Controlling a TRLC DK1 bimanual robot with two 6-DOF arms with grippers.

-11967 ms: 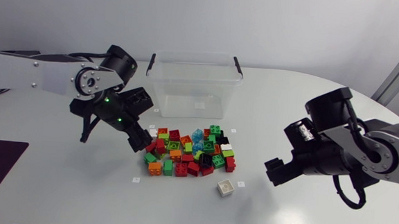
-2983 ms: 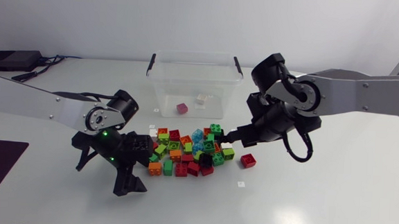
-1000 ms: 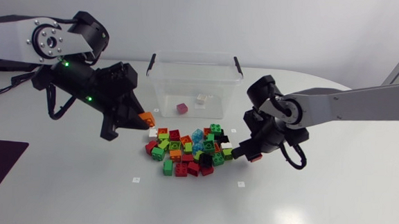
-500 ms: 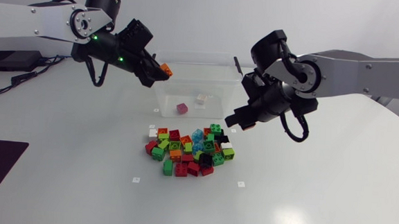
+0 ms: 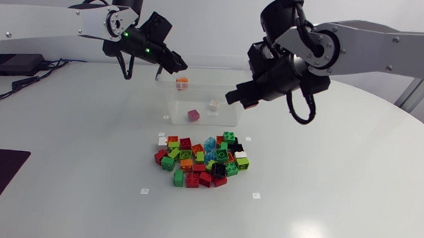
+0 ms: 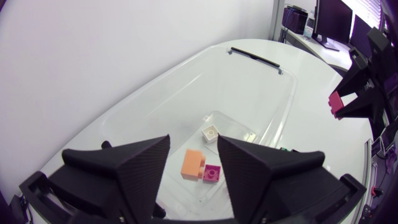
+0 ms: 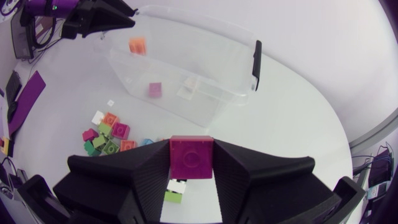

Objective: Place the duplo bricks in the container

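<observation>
Plainly: orange brick (image 6: pixel 193 164) ahead of parted left fingers (image 6: pixel 134 163); right fingers (image 7: pixel 239 165) clamp square studded magenta brick (image 7: pixel 191 155).

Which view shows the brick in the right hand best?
Right wrist view: the magenta brick sits gripped in the right hand, underside facing the camera. Head view shows only a reddish sliver; left wrist view shows it small and distant.

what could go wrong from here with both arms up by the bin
1. The right pincer grips a magenta duplo brick with the clear plastic container ahead of it, not beneath; released now, the brick would probably miss.
2. The orange duplo brick under the open left pincer looks airborne and might bounce out.
3. Both pincers are close by one container; they may collide if the right moves in.
</observation>
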